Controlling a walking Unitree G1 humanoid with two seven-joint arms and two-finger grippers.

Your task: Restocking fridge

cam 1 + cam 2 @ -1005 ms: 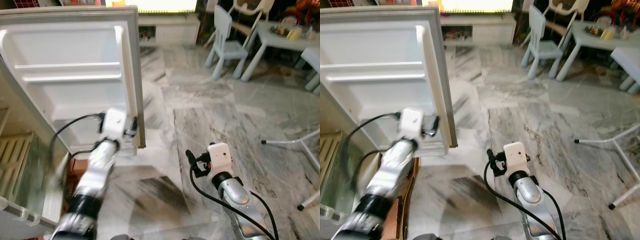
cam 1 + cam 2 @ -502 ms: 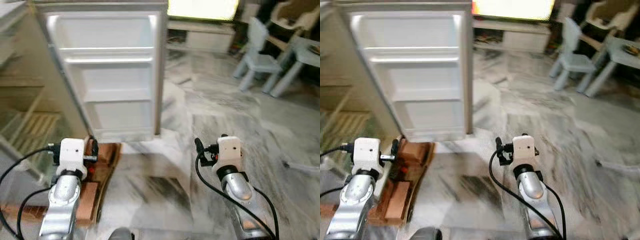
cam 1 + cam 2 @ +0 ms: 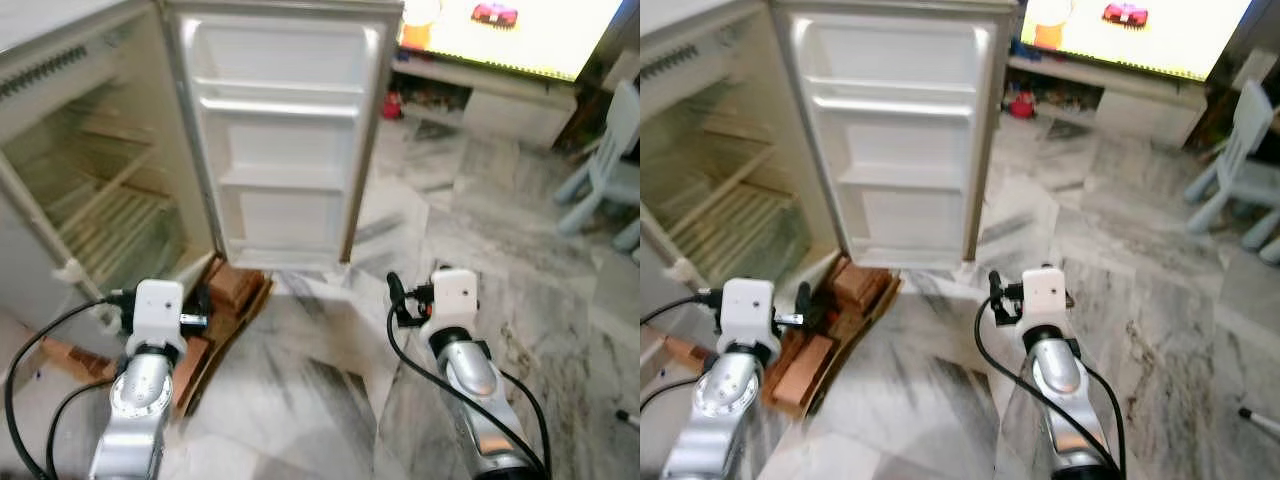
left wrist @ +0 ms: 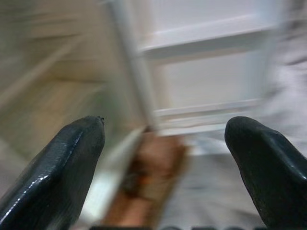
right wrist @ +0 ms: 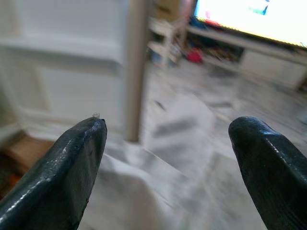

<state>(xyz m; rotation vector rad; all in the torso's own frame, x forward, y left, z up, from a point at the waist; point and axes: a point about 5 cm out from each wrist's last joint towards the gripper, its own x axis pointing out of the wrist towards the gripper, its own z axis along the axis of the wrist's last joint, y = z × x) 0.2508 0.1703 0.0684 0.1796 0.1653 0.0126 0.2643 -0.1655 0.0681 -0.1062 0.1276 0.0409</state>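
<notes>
The fridge [image 3: 90, 190] stands at far left with its door [image 3: 285, 140] swung fully open, wire shelves and door racks bare, so I judge the restocking has only reached the opening step; nothing is loaded, and the next move calls for locating and fetching stock. My left pincer [image 4: 165, 158] and right pincer [image 5: 168, 163] are both released, fingers spread and grasping nothing, raised low in front of me over the marble floor [image 3: 330, 390]. The fridge lies beyond and left of my left pincer, apart from it, with brown wooden blocks [image 3: 225, 295] on the floor under the door between us.
</notes>
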